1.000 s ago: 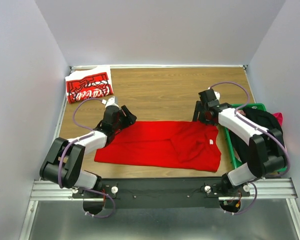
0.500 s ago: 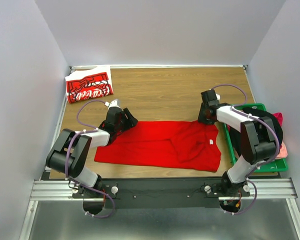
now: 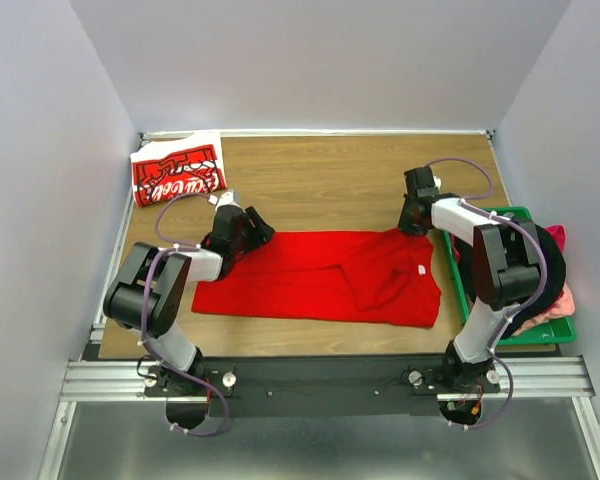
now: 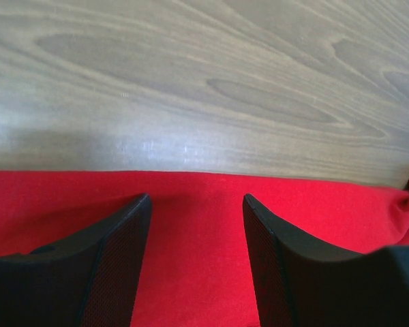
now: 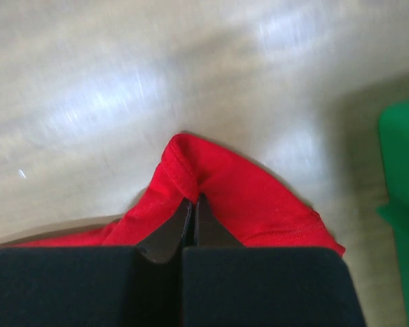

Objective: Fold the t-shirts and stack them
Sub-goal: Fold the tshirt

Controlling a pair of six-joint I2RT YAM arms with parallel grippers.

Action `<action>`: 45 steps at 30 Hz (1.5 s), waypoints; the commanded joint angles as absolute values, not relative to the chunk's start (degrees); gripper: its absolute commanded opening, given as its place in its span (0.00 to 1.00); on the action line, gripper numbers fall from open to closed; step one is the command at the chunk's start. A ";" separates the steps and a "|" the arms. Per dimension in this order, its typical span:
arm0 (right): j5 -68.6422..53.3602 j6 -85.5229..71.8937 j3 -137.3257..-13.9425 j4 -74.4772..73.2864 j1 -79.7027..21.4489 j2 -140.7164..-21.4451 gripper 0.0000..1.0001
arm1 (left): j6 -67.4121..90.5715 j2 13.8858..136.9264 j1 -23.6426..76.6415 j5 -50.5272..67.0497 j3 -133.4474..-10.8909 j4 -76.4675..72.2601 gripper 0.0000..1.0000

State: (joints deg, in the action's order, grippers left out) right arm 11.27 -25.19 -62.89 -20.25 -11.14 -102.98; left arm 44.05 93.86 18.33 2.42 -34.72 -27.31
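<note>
Top external view gives the layout that matters. The plain red t-shirt (image 3: 315, 285) lies spread on the worktop (image 3: 320, 180) with its long axis running left to right, spanning the space between the two arms. Each arm reaches to one far corner of it: the left gripper (image 3: 248, 235) is at the far left corner and the right gripper (image 3: 405, 226) at the far right. Each corner therefore falls to the arm on its own side. The shirt's near edge lies toward the arm bases, straight back from both grippers across the short axis.

Right wrist view shows that gripper closed on a pinch of the red cloth, the hem bunched into a small peak just beyond the fingertips. The green crate (image 5: 403, 170) sits off to its right.

Left wrist view shows the other gripper with its jaws apart. Its fingers (image 4: 119, 259) are poised over the red cloth just inside the far edge, with bare wood beyond, and nothing is pinched between them.

The second t-shirt (image 3: 178, 172), red with white lettering, sits folded in the far left corner, well apart from the spread one and nearer the left arm.

Judging from this, a fold would carry both far corners back toward the near edge. The left side would need to close on its corner first.
</note>
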 commanded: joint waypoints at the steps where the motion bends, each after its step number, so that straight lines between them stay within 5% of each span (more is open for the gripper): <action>1: 9.76 -24.52 -68.46 -19.51 -9.84 -107.13 0.00 | 42.54 97.38 17.23 2.11 -37.44 -25.84 0.64; 10: 6.51 -22.15 -78.66 -19.77 -9.40 -112.15 0.04 | 36.48 99.23 16.44 -4.65 -49.91 -18.90 0.64; 12: 5.19 -21.53 -79.54 -20.21 -9.40 -110.57 0.23 | 35.42 98.53 16.79 -5.27 -52.20 -18.20 0.64; 13: 4.66 -21.19 -79.45 -20.65 -9.32 -109.78 0.46 | 34.38 97.39 17.14 -5.80 -52.64 -17.76 0.64; 18: 4.92 -20.83 -74.12 -23.02 -9.32 -100.84 0.68 | 30.24 94.66 24.06 -8.26 -55.63 -14.33 0.65; 22: 4.92 -21.36 -65.69 -24.34 -9.32 -92.30 0.69 | 29.97 92.91 29.52 -7.47 -54.49 -14.41 0.64; 29: 1.41 -24.17 -52.84 -25.84 -9.40 -81.49 0.55 | 31.20 91.49 41.83 -2.04 -53.17 -16.61 0.62; 45: 1.06 -23.64 -48.51 -21.62 -9.32 -86.92 0.47 | 34.81 98.26 52.12 1.32 -55.55 -18.28 0.61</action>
